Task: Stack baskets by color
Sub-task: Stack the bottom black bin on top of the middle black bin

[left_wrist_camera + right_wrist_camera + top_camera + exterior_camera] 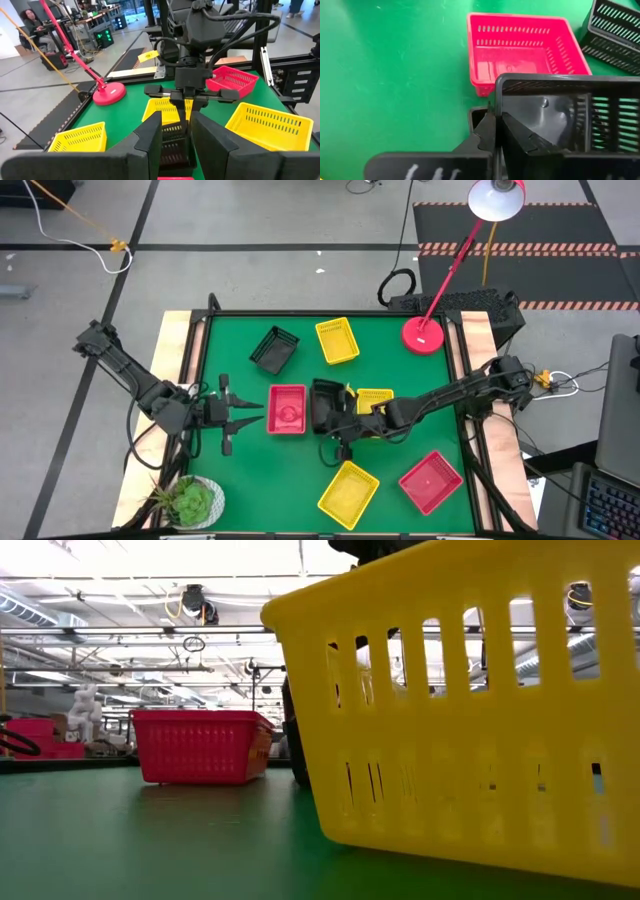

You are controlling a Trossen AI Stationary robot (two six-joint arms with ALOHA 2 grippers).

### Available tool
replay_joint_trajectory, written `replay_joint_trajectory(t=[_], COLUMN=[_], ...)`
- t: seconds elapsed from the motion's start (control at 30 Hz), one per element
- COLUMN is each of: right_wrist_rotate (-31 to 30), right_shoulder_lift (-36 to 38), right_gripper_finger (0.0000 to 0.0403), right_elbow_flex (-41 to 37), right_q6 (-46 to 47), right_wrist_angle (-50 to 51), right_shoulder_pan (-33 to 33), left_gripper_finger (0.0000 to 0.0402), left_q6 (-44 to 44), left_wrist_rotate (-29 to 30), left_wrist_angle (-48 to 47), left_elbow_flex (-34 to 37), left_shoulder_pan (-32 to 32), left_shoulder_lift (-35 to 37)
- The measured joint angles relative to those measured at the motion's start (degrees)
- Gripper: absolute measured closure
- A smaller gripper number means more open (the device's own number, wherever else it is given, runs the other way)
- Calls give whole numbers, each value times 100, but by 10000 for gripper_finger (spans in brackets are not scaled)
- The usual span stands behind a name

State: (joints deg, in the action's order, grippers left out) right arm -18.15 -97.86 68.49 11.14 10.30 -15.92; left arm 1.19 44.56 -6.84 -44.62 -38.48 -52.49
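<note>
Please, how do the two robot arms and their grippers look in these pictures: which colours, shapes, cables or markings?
Both arms are dark, jointed and slim, with black cables along them. The left gripper has two pointed black fingers. The right gripper has broad, flat black fingers, and white scribbled marks show on its body. A yellow tag hangs behind the right arm in the left wrist view.

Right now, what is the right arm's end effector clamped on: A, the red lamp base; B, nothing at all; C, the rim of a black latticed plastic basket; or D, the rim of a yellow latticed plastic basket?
C: in the right wrist view the right end effector has its fingers pinched shut over the wall of the black latticed plastic basket, beside the red latticed plastic basket.
</note>
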Motion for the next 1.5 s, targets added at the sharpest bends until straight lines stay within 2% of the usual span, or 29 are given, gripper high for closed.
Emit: replay_joint_trajectory(t=[0.17,0.43,0.83,1.2,1.37,1.5], right_wrist_rotate=[0,40,212,481,227,35], right_shoulder_lift=[0,-17,-234,-330,-272,-192], right_gripper_finger=[397,395,386,323,298,295], right_elbow_flex=[237,238,247,238,238,238], right_q6=[174,170,190,177,169,192], right_wrist_angle=[541,824,673,391,326,499], right_shoulder_pan=[0,-2,87,109,109,87], left_gripper_finger=[295,295,295,295,295,295], left_q6=[-91,-110,-105,-70,-70,-71], left_wrist_rotate=[30,55,55,55,55,36], left_wrist_angle=[121,119,101,90,84,82], left_elbow_flex=[0,0,0,0,0,0], left_shoulder_pan=[0,28,59,59,59,59], left_shoulder_lift=[0,0,0,0,0,0])
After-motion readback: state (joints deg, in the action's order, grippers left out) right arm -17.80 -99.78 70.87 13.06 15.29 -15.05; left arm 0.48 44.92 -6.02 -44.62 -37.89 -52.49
